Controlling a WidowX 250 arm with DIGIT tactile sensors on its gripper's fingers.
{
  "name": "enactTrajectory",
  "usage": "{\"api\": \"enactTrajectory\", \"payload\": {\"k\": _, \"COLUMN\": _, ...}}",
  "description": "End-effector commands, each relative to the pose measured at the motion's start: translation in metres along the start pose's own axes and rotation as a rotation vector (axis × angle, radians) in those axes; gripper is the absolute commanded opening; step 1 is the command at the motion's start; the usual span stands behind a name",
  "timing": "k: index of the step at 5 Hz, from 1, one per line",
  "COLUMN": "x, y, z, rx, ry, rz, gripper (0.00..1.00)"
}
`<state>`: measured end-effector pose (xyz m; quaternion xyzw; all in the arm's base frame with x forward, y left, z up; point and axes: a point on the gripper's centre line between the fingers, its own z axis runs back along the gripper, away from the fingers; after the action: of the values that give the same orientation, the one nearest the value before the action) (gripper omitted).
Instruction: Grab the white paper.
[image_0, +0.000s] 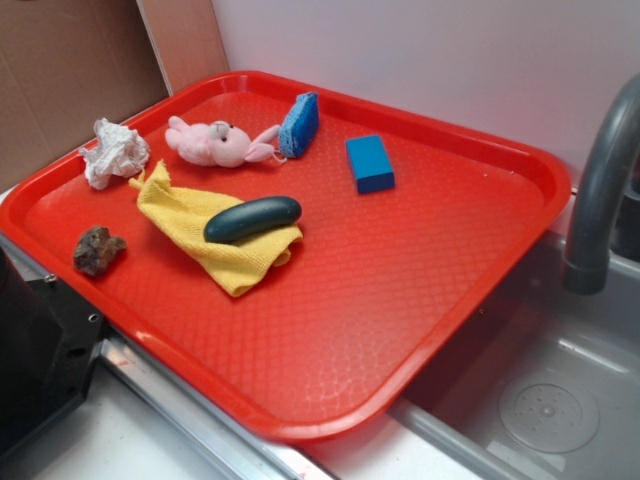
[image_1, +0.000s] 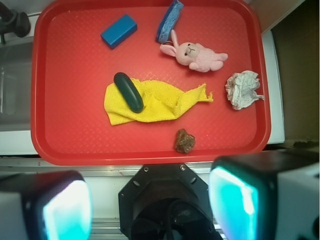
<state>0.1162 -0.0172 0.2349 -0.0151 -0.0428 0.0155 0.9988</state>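
The white paper (image_0: 113, 151) is a crumpled wad lying by the middle of the red tray's left edge. In the wrist view the white paper (image_1: 243, 89) lies at the tray's right side, below the pink plush bunny (image_1: 196, 55). My gripper (image_1: 150, 202) is open and empty, its two teal-padded fingers (image_1: 67, 210) wide apart at the bottom of the wrist view. It hangs high above the tray's near edge, far from the paper. The gripper does not show in the exterior view.
On the tray lie a yellow cloth (image_0: 215, 235) with a dark green oblong (image_0: 252, 218) on it, a brown lump (image_0: 97, 249), a blue sponge (image_0: 299, 125), a blue block (image_0: 369, 163) and the bunny (image_0: 215, 141). A grey faucet (image_0: 600, 190) and sink (image_0: 540, 400) stand at right.
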Motion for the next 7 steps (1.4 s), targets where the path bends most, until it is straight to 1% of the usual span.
{"api": "enactTrajectory", "payload": {"k": 1, "x": 0.0, "y": 0.0, "z": 0.0, "rx": 0.0, "ry": 0.0, "rz": 0.0, "gripper": 1.0}}
{"api": "enactTrajectory", "payload": {"k": 2, "x": 0.022, "y": 0.051, "z": -0.05, "rx": -0.029, "ry": 0.045, "rz": 0.203, "gripper": 1.0}}
{"api": "enactTrajectory", "payload": {"k": 3, "x": 0.049, "y": 0.111, "z": -0.087, "rx": 0.086, "ry": -0.059, "rz": 0.445, "gripper": 1.0}}
{"api": "enactTrajectory", "payload": {"k": 4, "x": 0.053, "y": 0.152, "z": -0.106, "rx": 0.143, "ry": -0.197, "rz": 0.691, "gripper": 1.0}}
{"api": "enactTrajectory", "payload": {"k": 5, "x": 0.041, "y": 0.168, "z": -0.128, "rx": 0.249, "ry": -0.229, "rz": 0.926, "gripper": 1.0}}
{"api": "enactTrajectory", "payload": {"k": 7, "x": 0.041, "y": 0.168, "z": -0.128, "rx": 0.249, "ry": -0.229, "rz": 0.926, "gripper": 1.0}}
